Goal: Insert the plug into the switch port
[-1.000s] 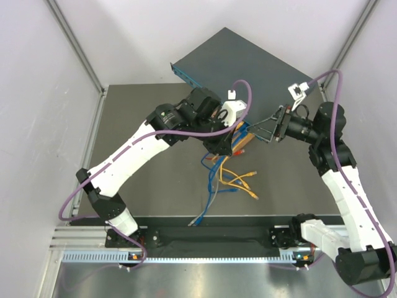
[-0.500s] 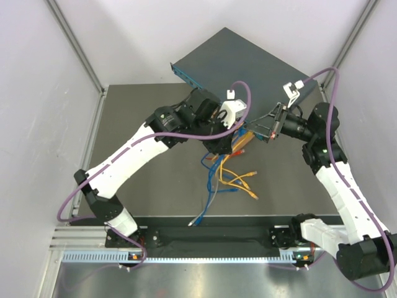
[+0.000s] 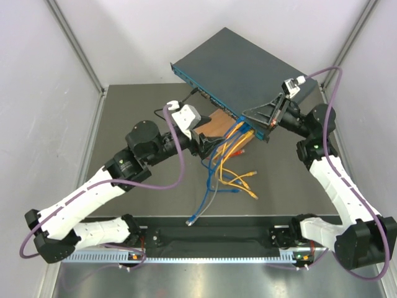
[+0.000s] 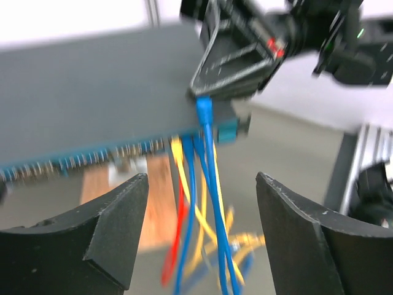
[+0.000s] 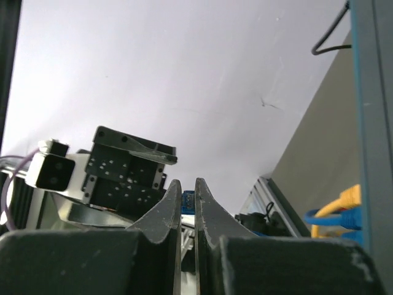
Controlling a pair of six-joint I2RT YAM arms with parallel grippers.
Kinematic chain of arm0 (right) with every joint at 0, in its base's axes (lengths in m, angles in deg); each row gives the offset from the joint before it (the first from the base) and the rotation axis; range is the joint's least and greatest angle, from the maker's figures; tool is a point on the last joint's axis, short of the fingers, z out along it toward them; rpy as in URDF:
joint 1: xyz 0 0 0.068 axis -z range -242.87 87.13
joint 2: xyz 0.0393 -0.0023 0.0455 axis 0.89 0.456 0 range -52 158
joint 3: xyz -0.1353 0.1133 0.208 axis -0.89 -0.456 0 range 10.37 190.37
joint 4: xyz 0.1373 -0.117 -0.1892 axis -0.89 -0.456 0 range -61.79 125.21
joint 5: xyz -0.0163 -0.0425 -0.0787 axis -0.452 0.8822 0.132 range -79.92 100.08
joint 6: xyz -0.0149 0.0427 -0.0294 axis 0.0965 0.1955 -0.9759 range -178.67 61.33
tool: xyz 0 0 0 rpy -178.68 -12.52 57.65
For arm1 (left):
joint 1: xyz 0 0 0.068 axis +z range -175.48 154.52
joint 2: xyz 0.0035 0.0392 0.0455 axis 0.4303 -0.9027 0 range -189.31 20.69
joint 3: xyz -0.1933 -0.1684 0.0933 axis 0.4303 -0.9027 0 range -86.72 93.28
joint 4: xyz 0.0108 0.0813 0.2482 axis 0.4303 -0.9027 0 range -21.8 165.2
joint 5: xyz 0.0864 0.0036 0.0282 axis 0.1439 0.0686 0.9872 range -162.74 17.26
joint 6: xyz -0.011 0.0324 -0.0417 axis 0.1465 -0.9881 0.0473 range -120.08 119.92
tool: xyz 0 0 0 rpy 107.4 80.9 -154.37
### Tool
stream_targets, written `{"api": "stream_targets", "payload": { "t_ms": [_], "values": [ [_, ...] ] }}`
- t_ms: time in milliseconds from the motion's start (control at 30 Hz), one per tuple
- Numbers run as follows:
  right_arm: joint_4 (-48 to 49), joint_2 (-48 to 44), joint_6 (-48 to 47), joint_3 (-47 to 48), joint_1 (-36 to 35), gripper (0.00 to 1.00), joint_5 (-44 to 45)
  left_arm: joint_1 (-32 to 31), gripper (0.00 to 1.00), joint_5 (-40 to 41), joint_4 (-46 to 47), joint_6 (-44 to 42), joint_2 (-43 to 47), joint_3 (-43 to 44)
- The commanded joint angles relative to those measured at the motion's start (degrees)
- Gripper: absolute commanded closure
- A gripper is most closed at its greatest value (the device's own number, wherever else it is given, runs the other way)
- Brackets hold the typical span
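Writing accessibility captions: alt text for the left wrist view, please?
The right end effector pinches a blue plug at the switch's front edge, where blue, yellow and red cables hang. The left end effector, open, frames the scene.

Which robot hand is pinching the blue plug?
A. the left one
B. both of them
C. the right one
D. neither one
C: the right gripper is shut on the blue plug at the front edge of the switch, while the left gripper is wide open with nothing between its fingers.
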State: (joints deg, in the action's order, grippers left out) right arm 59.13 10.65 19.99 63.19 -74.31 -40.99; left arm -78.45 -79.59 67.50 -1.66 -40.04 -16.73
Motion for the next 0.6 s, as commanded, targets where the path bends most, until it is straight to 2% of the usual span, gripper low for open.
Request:
{"api": "stream_targets", "payload": {
  "t_ms": [0, 133, 267, 367, 567],
  "values": [
    [6.66, -0.08, 5.55, 4.4, 0.37, 1.0, 1.23, -0.2, 0.26, -2.81, 16.04, -3.86, -0.27, -3.9],
    [6.23, -0.51, 6.34, 4.84, 0.37, 1.0, 1.23, -0.2, 0.3, -0.63, 23.42, -5.97, -1.76, -5.57],
    [5.87, -0.69, 6.43, 5.1, 0.28, 1.0, 0.88, -0.2, 0.35, -0.44, 26.15, -6.5, -3.6, -5.66],
    [5.78, -0.69, 6.43, 4.75, 0.37, 1.0, 0.71, -0.2, 0.38, -2.37, 27.21, -6.33, -4.04, -6.01],
    [6.05, -0.69, 6.69, 4.66, 0.19, 1.0, 0.8, -0.29, 0.5, -2.73, 27.3, -6.06, -4.75, -5.84]
  ]
}}
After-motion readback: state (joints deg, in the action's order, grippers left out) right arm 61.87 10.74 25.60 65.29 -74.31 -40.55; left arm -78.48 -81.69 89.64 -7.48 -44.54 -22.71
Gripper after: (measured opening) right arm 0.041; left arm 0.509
